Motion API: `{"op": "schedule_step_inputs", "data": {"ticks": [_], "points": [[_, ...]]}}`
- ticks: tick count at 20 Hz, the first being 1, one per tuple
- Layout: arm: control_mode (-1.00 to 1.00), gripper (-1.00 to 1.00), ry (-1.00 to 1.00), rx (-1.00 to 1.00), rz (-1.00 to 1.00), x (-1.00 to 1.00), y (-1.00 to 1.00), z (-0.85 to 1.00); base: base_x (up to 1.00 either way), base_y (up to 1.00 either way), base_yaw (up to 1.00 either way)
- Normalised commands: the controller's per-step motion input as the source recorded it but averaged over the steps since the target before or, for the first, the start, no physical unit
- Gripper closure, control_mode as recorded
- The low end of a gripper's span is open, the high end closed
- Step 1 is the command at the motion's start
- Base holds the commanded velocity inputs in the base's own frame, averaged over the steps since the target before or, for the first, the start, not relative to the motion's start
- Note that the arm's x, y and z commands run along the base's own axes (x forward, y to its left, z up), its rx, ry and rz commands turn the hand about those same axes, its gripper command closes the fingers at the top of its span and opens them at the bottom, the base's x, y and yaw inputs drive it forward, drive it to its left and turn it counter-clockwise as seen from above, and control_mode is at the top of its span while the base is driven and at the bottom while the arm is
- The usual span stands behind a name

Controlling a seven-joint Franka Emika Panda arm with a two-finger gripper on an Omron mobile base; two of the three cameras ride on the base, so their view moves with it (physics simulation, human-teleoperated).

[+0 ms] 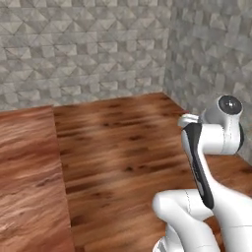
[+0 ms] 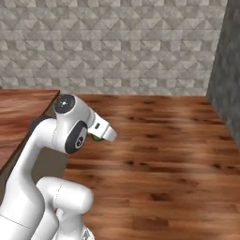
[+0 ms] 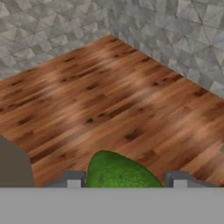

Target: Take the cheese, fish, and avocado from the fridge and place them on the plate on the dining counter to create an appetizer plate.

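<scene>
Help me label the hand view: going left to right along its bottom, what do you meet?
Left fingertip → avocado held between the fingertips → right fingertip, all over the wood-grain floor.

Reddish-brown dining counter (image 1: 27, 187) beside wood floor (image 1: 123, 152)

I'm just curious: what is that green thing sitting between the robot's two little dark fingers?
In the hand view, the avocado sits between the two fingers, which stand on either side of it. Beyond them is wood-grain floor.
</scene>
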Motion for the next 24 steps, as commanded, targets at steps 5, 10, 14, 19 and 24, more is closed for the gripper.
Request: {"op": "schedule_step_inputs", "data": {"ticks": [5, 10, 14, 19, 24], "points": [[1.0, 1.0, 0.0, 0.0, 0.0, 0.0, 0.0, 0.0, 1.0, -0.44, 0.44], [1.0, 1.0, 0.0, 0.0, 0.0, 0.0, 0.0, 0.0, 1.0, -0.62, 0.4], [1.0, 1.0, 0.0, 0.0, 0.0, 0.0, 0.0, 0.0, 1.0, -0.6, 0.41], [1.0, 1.0, 0.0, 0.0, 0.0, 0.0, 0.0, 0.0, 1.0, -0.5, 0.46], [1.0, 1.0, 0.0, 0.0, 0.0, 0.0, 0.0, 0.0, 1.0, -0.51, 0.47]]}}
